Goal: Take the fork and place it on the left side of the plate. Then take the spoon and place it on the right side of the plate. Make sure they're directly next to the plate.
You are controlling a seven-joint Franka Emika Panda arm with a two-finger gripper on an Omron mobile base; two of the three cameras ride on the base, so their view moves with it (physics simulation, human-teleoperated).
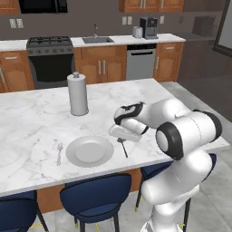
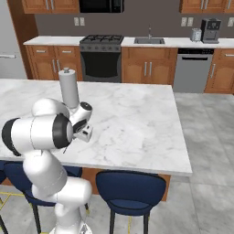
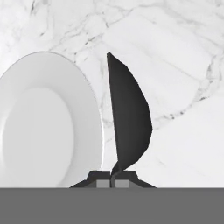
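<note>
One thin, stiff, slippery spoon [image 3: 127, 118], light and likely to pivot, pinched at its handle by the closed claw [image 3: 113, 178], at the plate's [image 3: 39, 127] three o'clock.

Left base view is taken from behind the arm's left, facing forward and down over the bench [image 1: 36, 118]. Right base view is taken from behind its right, same heading; bench, paper towel roll [image 1: 77, 94] and rear cabinets are shared. Hand view is set close above the plate [image 3: 39, 127] and bench.
</note>
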